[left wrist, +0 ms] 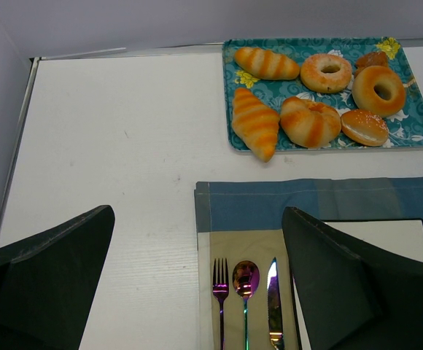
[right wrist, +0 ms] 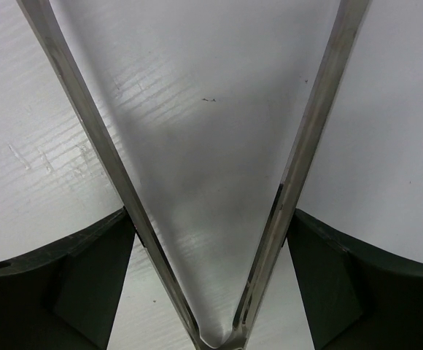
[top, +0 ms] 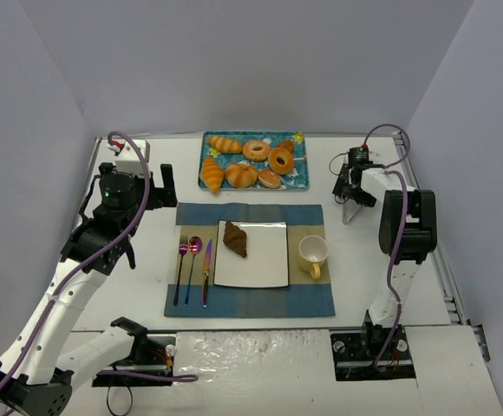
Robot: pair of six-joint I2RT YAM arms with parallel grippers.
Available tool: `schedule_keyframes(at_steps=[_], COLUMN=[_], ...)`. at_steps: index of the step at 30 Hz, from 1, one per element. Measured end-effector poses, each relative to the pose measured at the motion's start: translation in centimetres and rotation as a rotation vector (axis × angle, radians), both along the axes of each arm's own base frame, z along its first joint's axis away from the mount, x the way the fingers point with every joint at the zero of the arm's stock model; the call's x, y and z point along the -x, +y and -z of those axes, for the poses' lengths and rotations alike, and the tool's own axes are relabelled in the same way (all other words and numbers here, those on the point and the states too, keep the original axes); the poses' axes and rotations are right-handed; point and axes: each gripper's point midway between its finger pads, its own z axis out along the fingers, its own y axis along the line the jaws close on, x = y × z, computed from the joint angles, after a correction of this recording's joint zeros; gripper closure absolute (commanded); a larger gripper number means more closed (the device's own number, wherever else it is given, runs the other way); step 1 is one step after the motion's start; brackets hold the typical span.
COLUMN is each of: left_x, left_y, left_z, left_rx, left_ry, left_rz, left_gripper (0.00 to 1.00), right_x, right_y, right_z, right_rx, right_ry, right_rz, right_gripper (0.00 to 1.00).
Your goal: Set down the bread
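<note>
The bread (top: 235,239), a small dark brown croissant, lies on the left part of the white square plate (top: 264,260); neither wrist view shows it. My right gripper (top: 349,186) is at the back right, away from the plate, and points down at the table. In the right wrist view its fingers (right wrist: 109,248) press the outer sides of a pair of metal tongs (right wrist: 299,146), whose arms spread in a wide V with nothing in them. My left gripper (top: 166,186) hovers left of the placemat. It is open and empty (left wrist: 198,215).
A teal tray (top: 302,179) of golden croissants and ring donuts sits at the back centre. On the blue-and-tan placemat (top: 251,299) are a fork, spoon and knife (top: 193,260) left of the plate and a yellow cup (top: 313,253) right of it.
</note>
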Motion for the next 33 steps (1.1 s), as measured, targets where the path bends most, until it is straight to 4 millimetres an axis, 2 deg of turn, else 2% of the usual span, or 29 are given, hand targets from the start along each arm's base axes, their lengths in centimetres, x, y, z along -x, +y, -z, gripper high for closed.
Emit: schedule_keyframes(at_steps=[10, 19, 22, 27, 30, 33], left_x=[0.0, 0.0, 0.0, 0.0, 0.0, 0.0], left_y=[0.0, 0.0, 0.0, 0.0, 0.0, 0.0], left_z=[0.0, 0.0, 0.0, 0.0, 0.0, 0.0], left_rx=[-0.001, -0.001, -0.001, -0.001, -0.002, -0.002], left_ry=[0.0, 0.0, 0.0, 0.0, 0.0, 0.0], left_rz=[-0.002, -0.002, -0.002, -0.002, -0.002, -0.002], left_gripper=[0.03, 0.03, 0.03, 0.03, 0.03, 0.03], right_x=[0.5, 0.1, 0.0, 0.5, 0.9, 1.5], right_y=[0.0, 0.0, 0.0, 0.4, 1.4, 3.4], right_z=[-0.1, -4.0, -6.0, -10.4, -13.8, -17.7], right_rx=[-0.002, -0.002, -0.003, -0.012, -0.023, -0.042], right_ry=[-0.001, -0.088, -0.131, -0.223, -0.297, -0.388], right_rz=[0.004, 0.007, 0.007, -0.008, -0.042, -0.107], right_gripper=[0.12, 0.09, 0.09, 0.02, 0.0, 0.0])
